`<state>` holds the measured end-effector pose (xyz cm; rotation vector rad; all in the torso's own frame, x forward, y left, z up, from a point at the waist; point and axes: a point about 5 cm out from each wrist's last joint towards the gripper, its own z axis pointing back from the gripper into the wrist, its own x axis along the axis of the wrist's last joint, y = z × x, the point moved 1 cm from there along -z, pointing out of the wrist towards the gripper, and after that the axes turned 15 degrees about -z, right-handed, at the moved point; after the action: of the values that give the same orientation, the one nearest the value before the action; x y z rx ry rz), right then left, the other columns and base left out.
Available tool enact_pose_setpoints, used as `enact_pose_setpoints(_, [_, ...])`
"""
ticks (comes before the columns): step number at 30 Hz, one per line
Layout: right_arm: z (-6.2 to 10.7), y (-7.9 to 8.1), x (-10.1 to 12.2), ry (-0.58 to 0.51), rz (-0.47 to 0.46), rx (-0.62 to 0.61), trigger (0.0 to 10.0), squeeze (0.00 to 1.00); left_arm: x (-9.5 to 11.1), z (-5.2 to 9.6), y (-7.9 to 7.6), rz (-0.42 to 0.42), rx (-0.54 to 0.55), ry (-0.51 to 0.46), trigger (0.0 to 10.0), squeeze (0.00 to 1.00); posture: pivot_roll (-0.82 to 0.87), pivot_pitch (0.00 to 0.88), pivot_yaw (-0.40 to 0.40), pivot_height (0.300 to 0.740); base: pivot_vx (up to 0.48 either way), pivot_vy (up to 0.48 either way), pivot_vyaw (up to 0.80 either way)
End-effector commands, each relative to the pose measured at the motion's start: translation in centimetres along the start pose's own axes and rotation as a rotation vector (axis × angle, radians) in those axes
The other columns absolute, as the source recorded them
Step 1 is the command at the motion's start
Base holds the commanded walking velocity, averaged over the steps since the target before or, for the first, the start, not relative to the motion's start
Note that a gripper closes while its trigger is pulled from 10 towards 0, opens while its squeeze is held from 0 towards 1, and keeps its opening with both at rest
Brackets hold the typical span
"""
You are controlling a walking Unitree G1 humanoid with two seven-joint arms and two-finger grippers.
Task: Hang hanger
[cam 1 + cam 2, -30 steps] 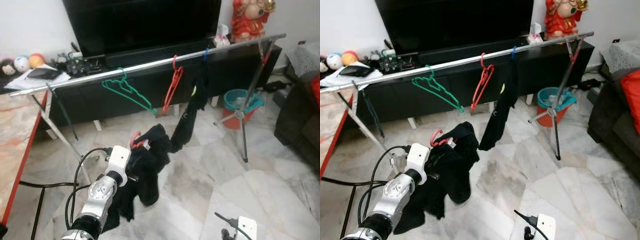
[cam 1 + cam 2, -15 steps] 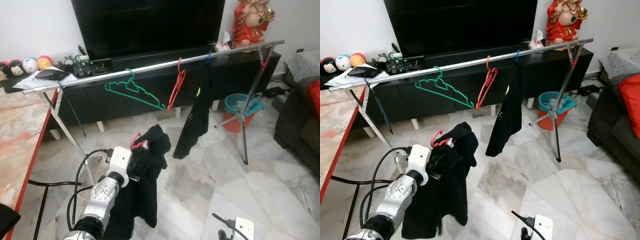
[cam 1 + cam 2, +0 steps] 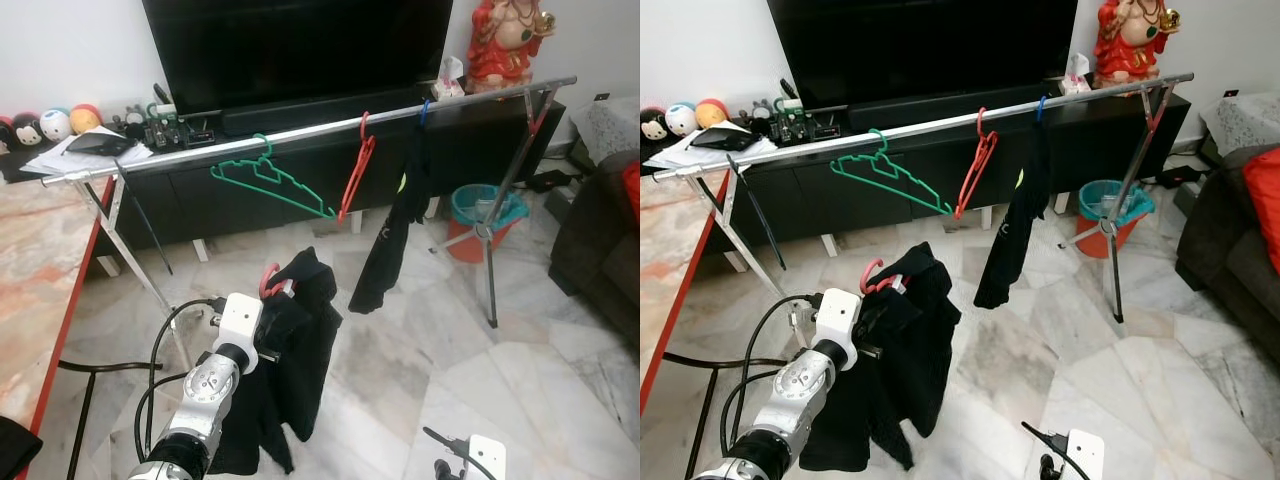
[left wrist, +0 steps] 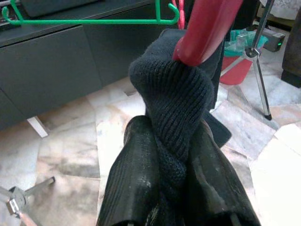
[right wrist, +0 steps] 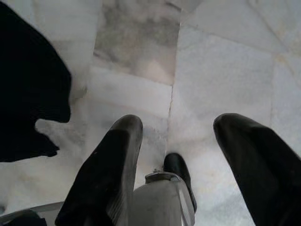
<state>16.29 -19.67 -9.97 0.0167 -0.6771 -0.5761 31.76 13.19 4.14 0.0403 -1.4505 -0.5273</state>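
no readable text, labels or numbers, a small print on the hanging black garment (image 3: 392, 225) illegible

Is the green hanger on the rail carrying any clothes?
No, the green hanger hangs bare on the rail, while a black garment hangs further along.

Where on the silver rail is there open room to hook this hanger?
The silver rail is bare from the dark hanger near its left end to the green plastic hanger, above the left gripper clamping the black garment on its red hanger. It's crowded between the red hanger on the rail and the hanging black cloth.
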Motion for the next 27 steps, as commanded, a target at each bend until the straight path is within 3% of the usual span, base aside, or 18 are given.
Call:
enact_pose_setpoints(1, [0.04,-0.06,-0.25,0.014,0.001,-0.002,10.0,0.0,0.11,-0.19,0.39,-0.011,0.011,0.007,10.0,0.0,-0.23,0.0,0.071,0.74,0.304,0.0,0.0])
enact_pose_setpoints(18, [0.02,-0.03,-0.22,0.017,0.002,0.006,10.0,0.0,-0.05,-0.23,0.68,-0.022,0.029,0.023,10.0,0.0,-0.23,0.0,0.07,0.74,0.317,0.0,0.0])
enact_pose_setpoints(27, [0.02,0.02,-0.25,0.023,0.007,0.014,10.0,0.0,-0.13,-0.08,0.09,-0.05,-0.006,0.019,10.0,0.0,-0.23,0.0,0.07,0.74,0.0,0.0,0.0])
